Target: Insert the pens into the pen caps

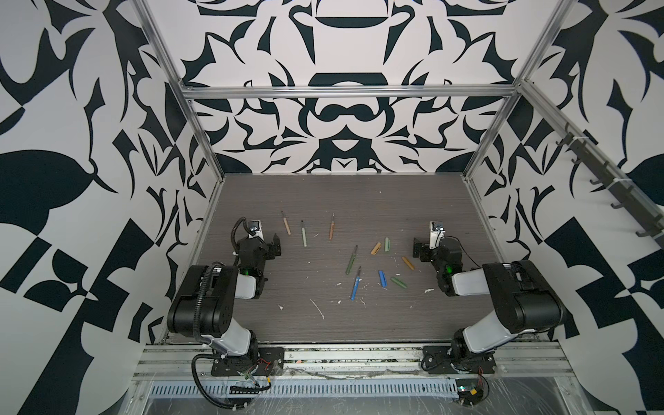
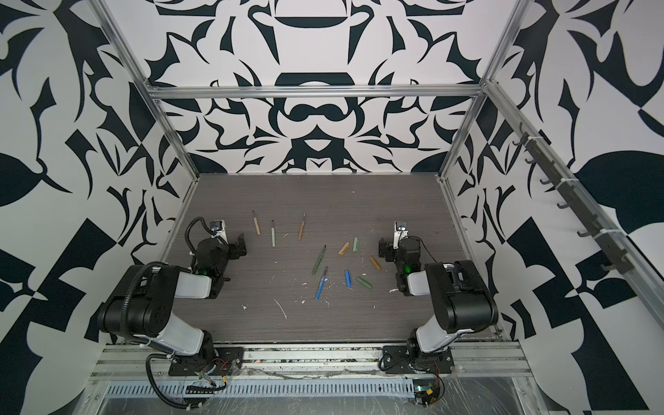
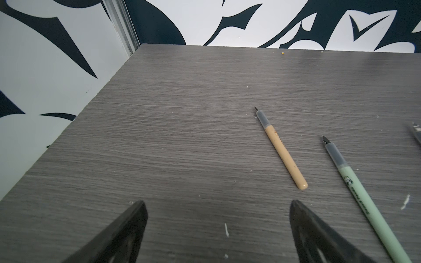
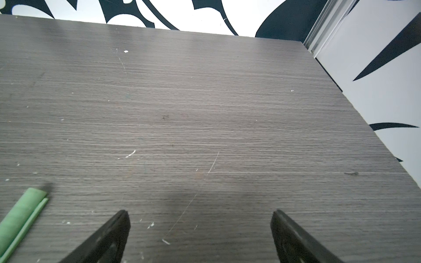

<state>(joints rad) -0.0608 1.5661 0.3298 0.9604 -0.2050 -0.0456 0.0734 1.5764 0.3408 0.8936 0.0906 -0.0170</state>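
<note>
Progress: none capped, all five to do | pens (image 1: 331, 230): five bare on tabletop (image 1: 323, 194), tan pen (image 3: 282, 150) nearest left hand (image 3: 217, 205) | pen caps (image 1: 383, 278): five loose, clustered right of centre, pale green cap (image 4: 20, 216) near right hand (image 4: 200, 213) | left hand: spread wide, empty | right hand: spread wide, empty, touching nothing.

The left arm (image 1: 210, 300) and right arm (image 1: 522, 298) sit folded, elbows bent. The left gripper (image 3: 218, 206) and right gripper (image 4: 200, 215) hover low, jaws spread wide, both empty.
</note>
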